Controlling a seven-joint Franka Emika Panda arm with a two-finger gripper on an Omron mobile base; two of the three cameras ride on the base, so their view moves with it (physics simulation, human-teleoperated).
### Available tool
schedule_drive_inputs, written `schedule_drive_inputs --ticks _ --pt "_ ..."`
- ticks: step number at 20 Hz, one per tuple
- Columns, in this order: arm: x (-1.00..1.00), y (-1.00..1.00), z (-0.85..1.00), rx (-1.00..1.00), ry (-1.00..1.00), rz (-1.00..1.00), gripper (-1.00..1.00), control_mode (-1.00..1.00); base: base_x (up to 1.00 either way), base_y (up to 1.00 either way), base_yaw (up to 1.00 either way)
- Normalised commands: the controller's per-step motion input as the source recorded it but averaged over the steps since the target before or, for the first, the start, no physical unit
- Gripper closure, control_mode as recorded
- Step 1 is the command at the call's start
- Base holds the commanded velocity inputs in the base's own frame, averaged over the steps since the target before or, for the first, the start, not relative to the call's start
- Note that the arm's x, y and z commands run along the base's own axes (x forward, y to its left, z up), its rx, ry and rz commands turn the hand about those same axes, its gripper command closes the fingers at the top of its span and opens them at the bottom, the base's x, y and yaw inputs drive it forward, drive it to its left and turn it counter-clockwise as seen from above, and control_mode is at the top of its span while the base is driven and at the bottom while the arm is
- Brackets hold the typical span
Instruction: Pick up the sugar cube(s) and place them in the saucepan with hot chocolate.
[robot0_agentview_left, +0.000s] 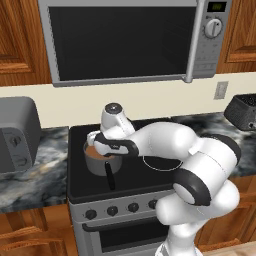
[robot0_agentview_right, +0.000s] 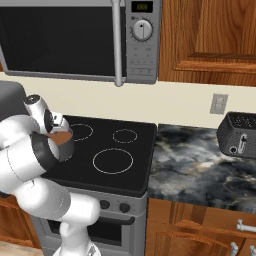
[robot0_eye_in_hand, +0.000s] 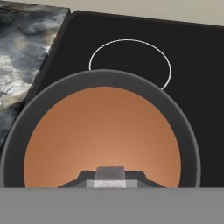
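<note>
The small round grey metal saucepan (robot0_eye_in_hand: 103, 87) of brown hot chocolate sits at the front-left corner of the black glass stovetop (robot0_eye_in_hand: 192, 65). The fingers (robot0_eye_in_hand: 109, 175) hang over it, clenched on a small whitish sugar cube (robot0_eye_in_hand: 109, 174), seemingly ready to drop it.

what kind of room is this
A home kitchen, rendered rather than real: a black glass-top stove with oven knobs below, a microwave mounted above it, wooden cabinets and a marbled counter with a toaster.
</note>
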Motion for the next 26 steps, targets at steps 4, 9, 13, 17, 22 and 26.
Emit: schedule_drive_inputs --ticks 4,9,13,17,22,26 --pt "0.00 0.00 0.00 0.00 0.00 0.00 1.00 -1.00 0.00 0.00 0.00" --pt "0.00 0.00 -0.09 0.00 -0.03 0.00 1.00 -1.00 0.00 0.00 0.00" --pt "0.00 0.00 -0.09 0.01 0.00 0.00 1.00 -1.00 0.00 0.00 0.00" --pt "0.00 0.00 0.00 0.00 0.00 0.00 -1.00 -1.00 0.00 0.00 0.00" --pt "0.00 0.00 0.00 0.00 0.00 0.00 -1.00 -1.00 0.00 0.00 0.00" --pt "0.00 0.00 0.00 0.00 0.00 0.00 -1.00 -1.00 0.00 0.00 0.00"
